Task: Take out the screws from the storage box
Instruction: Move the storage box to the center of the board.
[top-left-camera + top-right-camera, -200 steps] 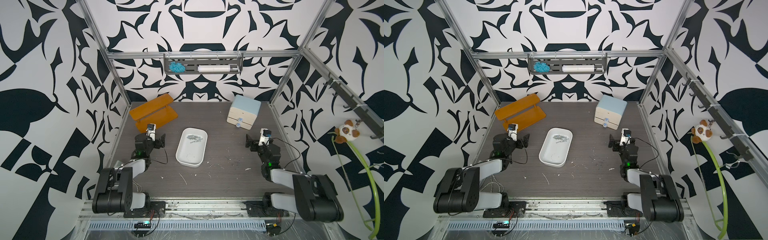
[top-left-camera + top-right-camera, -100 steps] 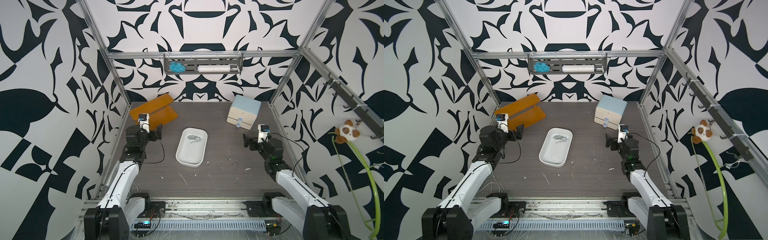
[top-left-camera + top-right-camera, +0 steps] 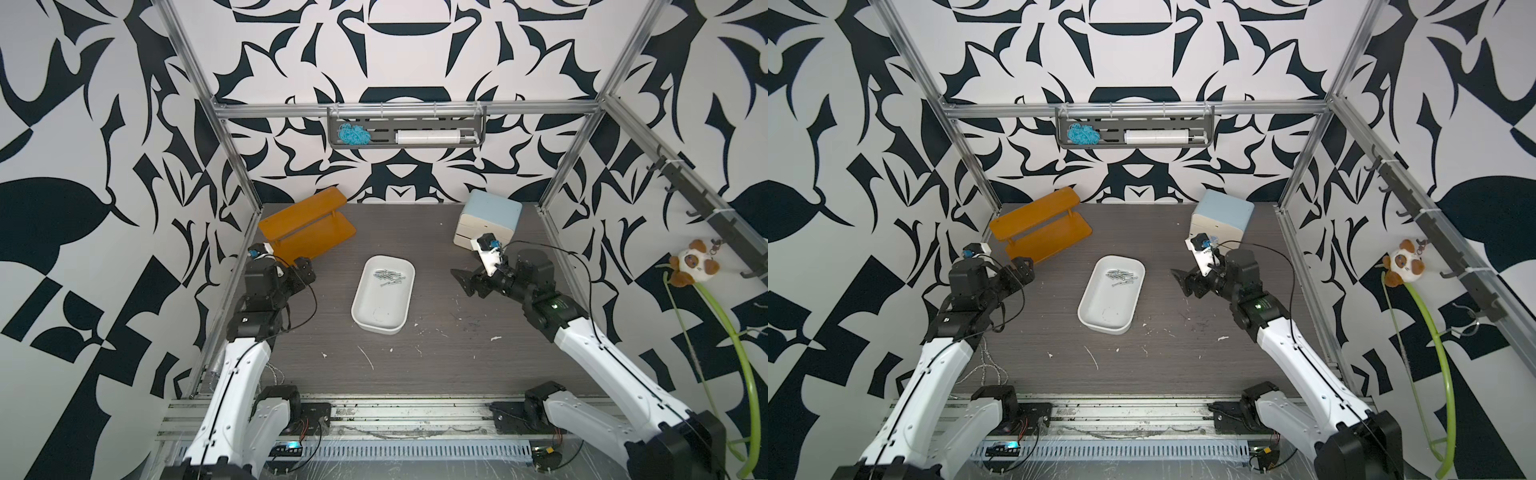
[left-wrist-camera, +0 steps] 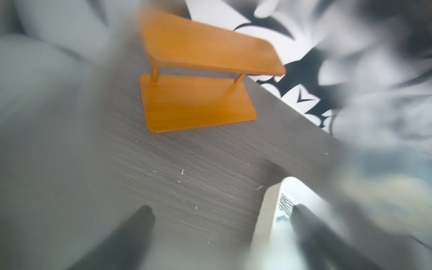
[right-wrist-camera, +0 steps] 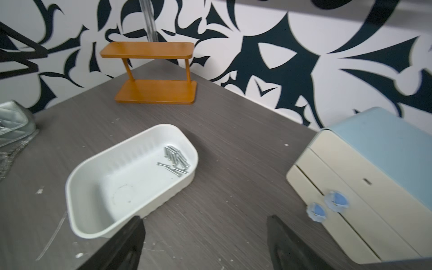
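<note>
Either side of the storage box (image 3: 380, 316), left gripper (image 3: 305, 272) and right gripper (image 3: 464, 282) hang spread, empty: approach only, I'd say; screws (image 3: 388, 277) need reaching next.

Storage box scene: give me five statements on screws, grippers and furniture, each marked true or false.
1. The screws lie bunched at the far end of the storage box. True.
2. The right gripper holds a screw. False: its jaws are open and empty, beside the box.
3. The orange two-tier shelf stands at the far left of the table. True.
4. One drawer of the cream cabinet is pulled out. False: both drawers are shut.
5. The left gripper is inside the storage box. False: it is open, off to the box's left, near the shelf.
</note>
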### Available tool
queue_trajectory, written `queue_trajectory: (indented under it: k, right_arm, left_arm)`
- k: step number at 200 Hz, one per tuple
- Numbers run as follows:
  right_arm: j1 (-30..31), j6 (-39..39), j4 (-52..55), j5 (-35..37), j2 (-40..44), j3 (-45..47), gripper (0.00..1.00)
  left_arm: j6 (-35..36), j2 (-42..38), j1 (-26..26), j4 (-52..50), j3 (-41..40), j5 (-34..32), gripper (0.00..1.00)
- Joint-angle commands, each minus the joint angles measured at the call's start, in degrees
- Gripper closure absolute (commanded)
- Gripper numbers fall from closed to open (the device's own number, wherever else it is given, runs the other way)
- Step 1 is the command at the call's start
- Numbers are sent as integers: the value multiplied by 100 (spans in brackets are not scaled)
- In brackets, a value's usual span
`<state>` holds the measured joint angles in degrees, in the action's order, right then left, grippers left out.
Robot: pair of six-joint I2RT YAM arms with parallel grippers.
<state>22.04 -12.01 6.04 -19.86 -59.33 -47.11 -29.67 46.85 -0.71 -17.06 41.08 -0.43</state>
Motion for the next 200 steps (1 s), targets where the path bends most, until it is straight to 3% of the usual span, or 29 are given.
queue_trajectory:
  k: [1, 68, 109, 147, 200]
  right_arm:
    - [410, -618, 1030, -246, -366, -669, 26]
    - [1855, -974, 1900, -78, -2048, -2319, 32]
    - [2170, -1332, 2890, 26, -3541, -3543, 58]
    - [2346, -1644, 3394, 468, -4636, -4278, 56]
    - [2366, -1628, 3612, 855, -6112, -5413, 74]
  left_arm:
    - [-38, -218, 1, -583, 225, 650, 1]
    - [-32, -251, 2, -1949, 660, 1111, 1]
    - [183, -414, 1, -2047, 618, 959, 1]
    - [312, -242, 1, -2057, 652, 960, 1]
    - [476, -225, 1, -2166, 594, 1006, 1]
